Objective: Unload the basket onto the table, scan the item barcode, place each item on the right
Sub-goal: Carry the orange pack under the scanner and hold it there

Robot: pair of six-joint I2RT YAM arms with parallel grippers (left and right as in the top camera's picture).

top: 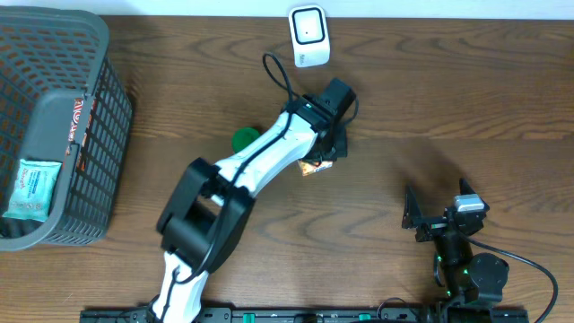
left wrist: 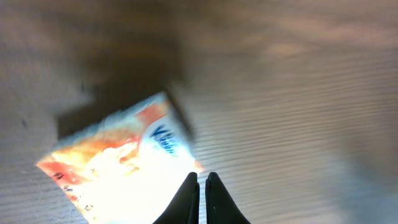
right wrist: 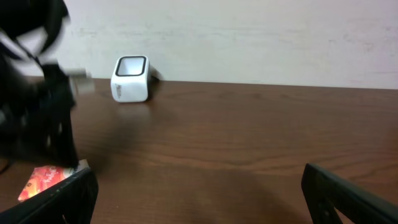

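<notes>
Packet [top: 314, 168]: you'll find it mid-table, apart from the scanner [top: 308, 36].
Left gripper [left wrist: 201, 178]: fingers pressed together over the packet's edge.
Right gripper [right wrist: 198, 180]: fingers spread wide, holding nothing.

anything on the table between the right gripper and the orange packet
No, only bare table lies between the right gripper and the orange packet, clearest in the overhead view.

- A dark mesh basket [top: 115, 121] stood at the left end of the brown wooden table [top: 475, 99].
- A pale teal packet [top: 33, 188] lay inside it.
- A small green round object [top: 244, 139] sat mid-table, partly hidden.
</notes>
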